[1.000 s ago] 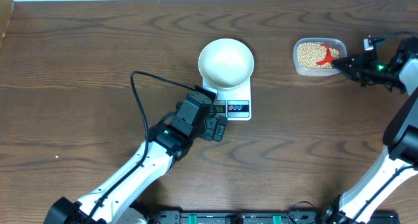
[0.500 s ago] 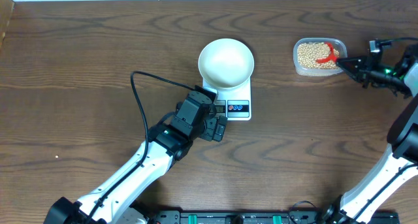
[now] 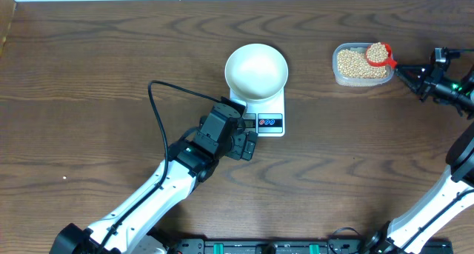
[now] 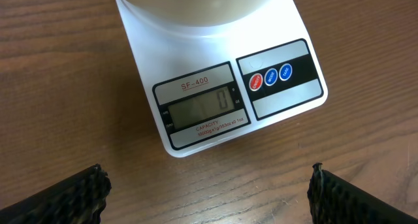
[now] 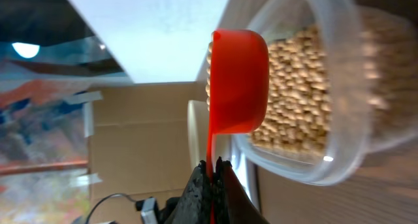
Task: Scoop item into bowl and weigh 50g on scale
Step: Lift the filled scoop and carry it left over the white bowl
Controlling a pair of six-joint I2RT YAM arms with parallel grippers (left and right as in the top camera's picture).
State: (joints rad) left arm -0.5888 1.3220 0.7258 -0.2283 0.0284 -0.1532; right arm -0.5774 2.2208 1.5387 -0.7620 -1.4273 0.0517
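Note:
The white bowl [image 3: 256,70] stands on the white scale [image 3: 264,109]; the bowl looks empty. In the left wrist view the scale [image 4: 215,74] shows its LCD display [image 4: 199,109] reading 0. My left gripper [image 3: 249,145] is open and empty, just in front of the scale, its fingertips [image 4: 65,194] wide apart. My right gripper [image 3: 412,78] is shut on the handle of a red scoop [image 3: 378,55] heaped with beans, held over the right end of the clear tub [image 3: 361,64] of pale-tan beans [image 3: 354,63]. The scoop [image 5: 236,80] and beans [image 5: 300,93] show in the right wrist view.
A black cable [image 3: 164,91] loops from the left arm over the table left of the scale. The dark wooden table [image 3: 111,61] runs to a pale edge at the back. The tub stands at the back right.
My right gripper has pulled back to the right and lifted the red scoop out of the beans, now level and full. The left arm has not moved.

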